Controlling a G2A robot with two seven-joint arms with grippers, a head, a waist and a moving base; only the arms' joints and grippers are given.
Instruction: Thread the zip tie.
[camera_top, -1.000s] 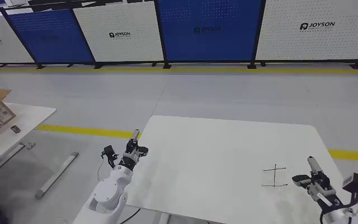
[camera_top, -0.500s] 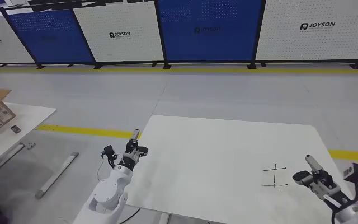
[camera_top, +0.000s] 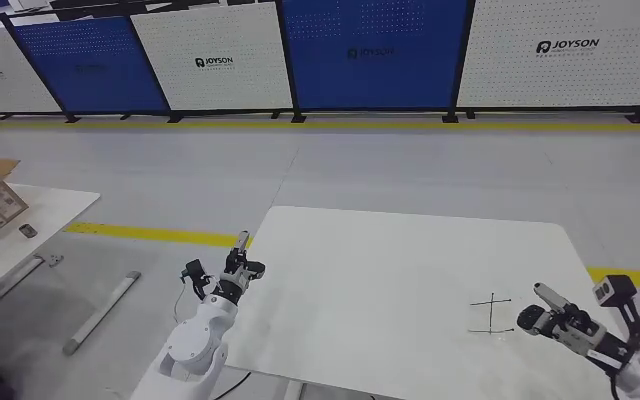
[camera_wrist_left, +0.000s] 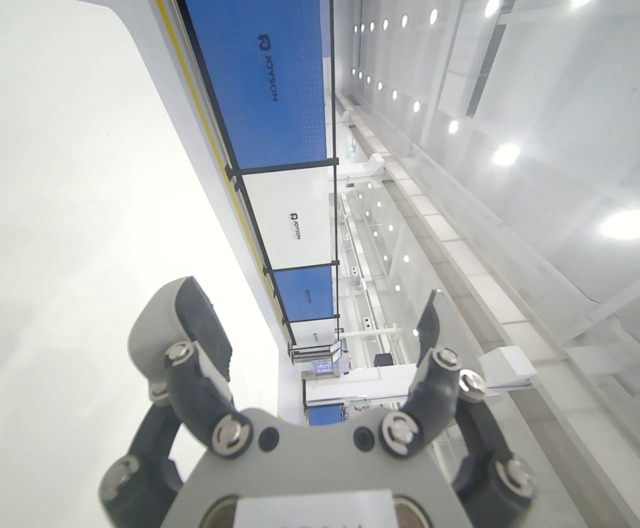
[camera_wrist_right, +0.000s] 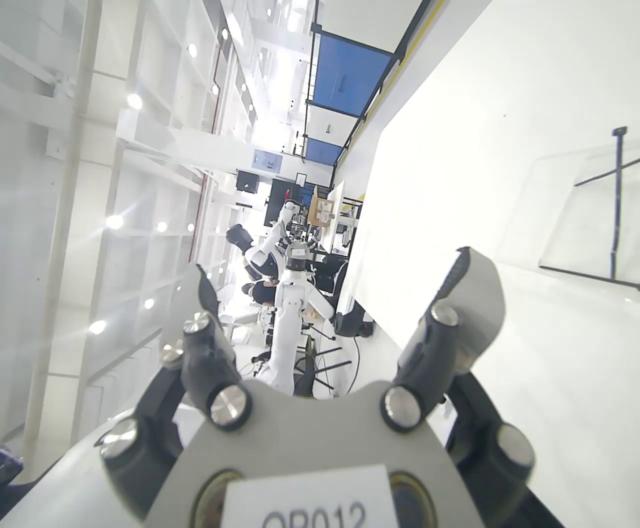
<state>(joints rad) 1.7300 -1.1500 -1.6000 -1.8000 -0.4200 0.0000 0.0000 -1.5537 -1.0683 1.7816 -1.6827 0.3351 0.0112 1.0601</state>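
Observation:
Thin black zip ties (camera_top: 492, 315) lie crossed on a clear flat sheet (camera_top: 480, 322) near the table's front right. In the right wrist view the zip ties (camera_wrist_right: 617, 200) rest on that clear sheet (camera_wrist_right: 565, 220), ahead of and to one side of the fingers. My right gripper (camera_top: 533, 308) hovers just right of the sheet, open and empty; its own view shows the right gripper (camera_wrist_right: 335, 290) with jaws spread. My left gripper (camera_top: 240, 255) is at the table's left edge, far from the ties. The left gripper (camera_wrist_left: 312, 320) stands open with nothing in it.
The white table (camera_top: 400, 270) is bare apart from the sheet. Its right edge lies close behind the right arm. Another white table (camera_top: 40, 215) stands off to the left across the floor.
My right gripper has swung left toward the zip ties and turned across the table edge. The left arm has not moved.

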